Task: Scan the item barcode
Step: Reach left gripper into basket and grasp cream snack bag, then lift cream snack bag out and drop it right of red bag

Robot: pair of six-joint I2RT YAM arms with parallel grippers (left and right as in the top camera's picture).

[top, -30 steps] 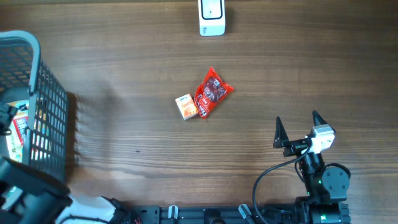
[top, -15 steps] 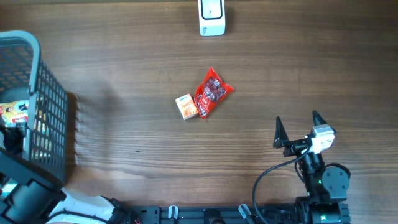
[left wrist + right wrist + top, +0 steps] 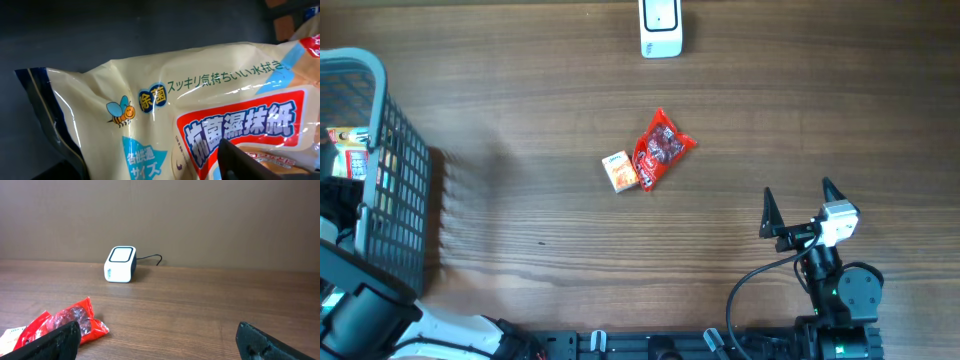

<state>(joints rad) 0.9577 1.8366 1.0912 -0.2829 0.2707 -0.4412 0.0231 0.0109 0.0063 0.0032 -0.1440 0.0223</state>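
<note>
Here, wipes pack (image 3: 200, 115) long axis rises rightward; left claw (image 3: 245, 160) state unclear, right claw (image 3: 798, 195) spread.

We count on the surface: basket (image 3: 400, 190) 1 | scanner (image 3: 660, 28) 1 | red snack packet (image 3: 662, 148) 1 | small orange box (image 3: 619, 171) 1 | wipes pack (image 3: 165, 115) 1

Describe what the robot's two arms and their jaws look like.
The right arm is black, with rounded joint housings, a small white block at the wrist and a black cable looping from it to the base. Its jaws are black, flat and pointed. The left arm shows black housing and a white section; only one dark jaw tip is visible.
</note>
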